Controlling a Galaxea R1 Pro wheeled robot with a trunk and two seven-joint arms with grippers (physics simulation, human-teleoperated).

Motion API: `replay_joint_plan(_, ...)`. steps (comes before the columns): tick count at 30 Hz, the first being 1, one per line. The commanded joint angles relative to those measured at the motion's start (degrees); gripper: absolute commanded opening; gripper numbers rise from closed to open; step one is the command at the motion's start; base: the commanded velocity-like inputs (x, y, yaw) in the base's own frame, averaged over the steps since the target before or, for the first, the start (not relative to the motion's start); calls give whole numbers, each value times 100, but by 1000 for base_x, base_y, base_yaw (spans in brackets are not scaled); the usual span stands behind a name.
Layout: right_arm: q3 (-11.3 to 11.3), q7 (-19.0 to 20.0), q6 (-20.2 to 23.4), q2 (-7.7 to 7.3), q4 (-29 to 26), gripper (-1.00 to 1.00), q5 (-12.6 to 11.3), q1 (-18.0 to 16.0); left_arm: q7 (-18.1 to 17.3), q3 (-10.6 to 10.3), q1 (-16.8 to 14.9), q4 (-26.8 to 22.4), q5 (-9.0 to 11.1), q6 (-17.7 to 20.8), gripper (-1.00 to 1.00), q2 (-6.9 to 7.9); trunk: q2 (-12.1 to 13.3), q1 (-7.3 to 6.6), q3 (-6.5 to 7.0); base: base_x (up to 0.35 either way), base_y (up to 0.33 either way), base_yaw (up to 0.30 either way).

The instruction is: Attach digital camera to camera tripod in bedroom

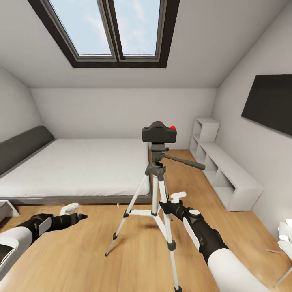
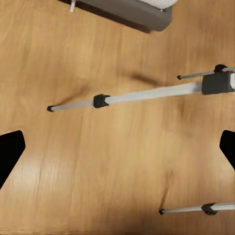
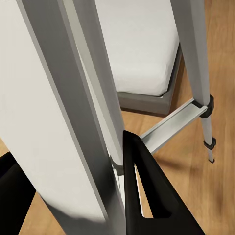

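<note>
The camera (image 1: 159,133) is already sitting on the tripod (image 1: 156,190) head, well above the right claw (image 1: 165,206), whose spread fingers are straddling a stiff, tippy leg; left claw (image 1: 81,216) is hanging released.

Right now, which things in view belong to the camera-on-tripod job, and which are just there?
Job:
digital camera, sitting on the tripod head
camera tripod
right hand, at a tripod leg

Not involved:
bed
white shelf unit
skylight
dark wall panel
</note>
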Motion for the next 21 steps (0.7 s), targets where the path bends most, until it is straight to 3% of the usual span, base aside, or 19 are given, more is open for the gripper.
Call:
replay_joint_plan(1, 0, -15, 30, -3, 24, -100, 420, -1, -7, -11, 158, -3, 175, -48, 100, -5, -10, 5, -13, 0, 0, 0)
replay_joint_plan(2, 0, -10, 33, -3, 24, -100, 420, -1, 4, -9, 457, -4, 407, -176, 100, -12, -10, 5, -13, 0, 0, 0)
replay_joint_plan(4, 0, -3, 35, -3, 24, -100, 420, -1, 11, -9, 718, -3, 673, -248, 100, -22, -10, 5, -13, 0, 0, 0)
replay_joint_plan(5, 0, 4, 37, -3, 24, -100, 420, -1, 25, -11, 952, 0, 925, -280, 100, -35, -10, 5, -13, 0, 0, 0)
replay_joint_plan(8, 0, 16, 44, -6, 24, -100, 424, -1, 75, -13, 1428, 2, 1281, -316, 100, -50, -10, 5, -13, 0, 0, 0)
replay_joint_plan(13, 0, 31, 63, -10, 24, -100, 440, -1, 132, -16, 2173, -4, 1491, -394, 100, -70, -10, 5, -13, 0, 0, 0)
replay_joint_plan(21, 0, 35, 65, -8, 24, -100, 434, -1, 265, -20, 2731, -4, 1518, -433, 100, -153, -10, 5, -13, 0, 0, 0)
